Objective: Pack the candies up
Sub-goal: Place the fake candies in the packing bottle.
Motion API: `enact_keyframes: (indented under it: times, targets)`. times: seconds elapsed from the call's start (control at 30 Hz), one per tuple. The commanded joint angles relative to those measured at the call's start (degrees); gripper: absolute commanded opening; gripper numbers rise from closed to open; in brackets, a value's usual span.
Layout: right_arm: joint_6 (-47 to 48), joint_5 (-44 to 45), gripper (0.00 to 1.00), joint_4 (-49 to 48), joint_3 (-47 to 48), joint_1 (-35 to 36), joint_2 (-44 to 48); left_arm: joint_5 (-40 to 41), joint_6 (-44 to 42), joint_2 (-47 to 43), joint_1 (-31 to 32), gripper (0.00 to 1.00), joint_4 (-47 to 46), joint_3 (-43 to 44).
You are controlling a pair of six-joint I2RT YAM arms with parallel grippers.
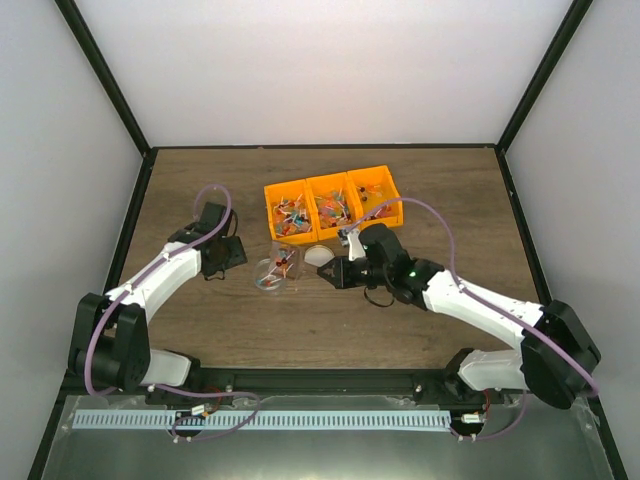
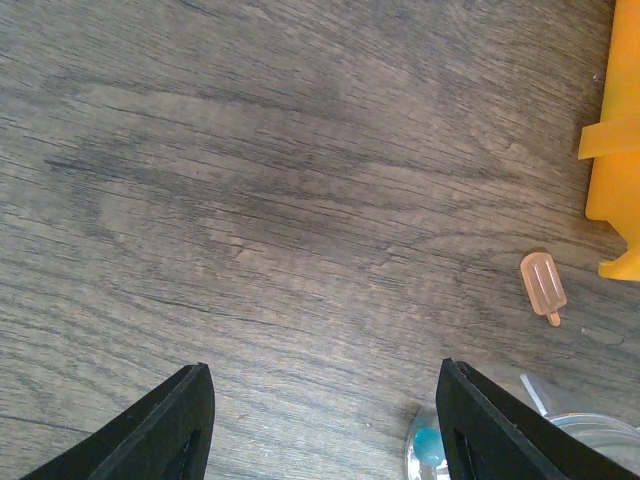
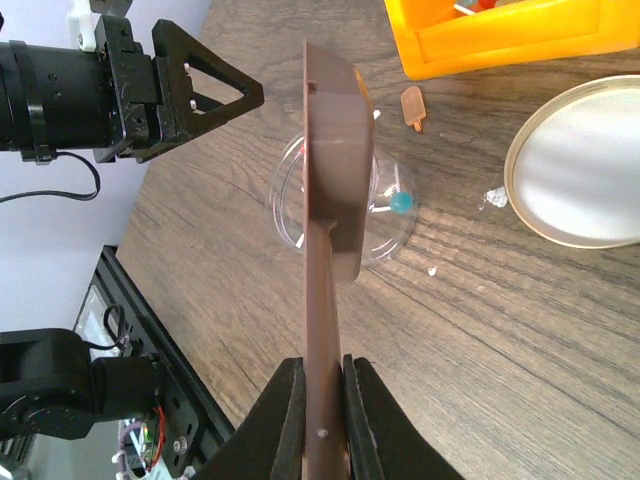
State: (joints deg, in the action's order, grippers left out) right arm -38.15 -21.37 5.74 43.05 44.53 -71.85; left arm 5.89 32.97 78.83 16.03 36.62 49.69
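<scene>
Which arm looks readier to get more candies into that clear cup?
Right. The right gripper is shut on the brown scoop, whose bowl is at the clear cup, near the orange bin of candies. The left gripper is open and empty beside the cup.

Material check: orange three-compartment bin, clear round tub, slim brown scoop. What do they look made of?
By look: orange three-compartment bin, likely moulded plastic (opaque, uniform colour, slight sheen); clear round tub, probably thin transparent plastic (the wood-look table shows through its wall); slim brown scoop, smooth matt surface with no visible grain, so plastic most likely, wood not ruled out.
</scene>
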Motion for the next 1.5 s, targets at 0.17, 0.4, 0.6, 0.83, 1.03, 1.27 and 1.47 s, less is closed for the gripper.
enact_keyframes:
  times: [0.17,0.4,0.6,0.83,1.03,1.27,1.47]
  targets:
    - [4.8,10.0,0.01,7.2,7.2,4.4,-1.1,-0.6,0.0,-1.1,-0.3,0.63,-0.9,-0.9]
    - [7.4,13.3,0.01,9.9,9.7,6.0,-1.0,-0.6,0.1,-1.0,-0.3,0.63,-1.0,-0.6]
    - [9.9,17.3,0.01,12.5,12.1,9.3,-2.3,-0.6,0.1,-0.5,-0.3,0.64,-1.1,-0.3]
    - [11.4,23.5,0.01,15.8,14.7,13.0,-3.2,-0.6,0.2,0.1,-0.3,0.64,-1.0,0.5]
    - [12.8,25.3,0.01,15.3,15.3,13.3,-2.2,-0.6,0.4,0.5,-0.3,0.64,-1.2,0.6]
    - [4.8,27.9,0.01,13.4,15.4,10.8,1.1,-2.3,2.5,2.1,-0.1,0.64,-1.8,4.6]
    - [-12.7,25.3,0.01,9.3,12.0,-2.2,8.3,-0.9,4.4,9.2,2.9,0.61,0.6,15.3]
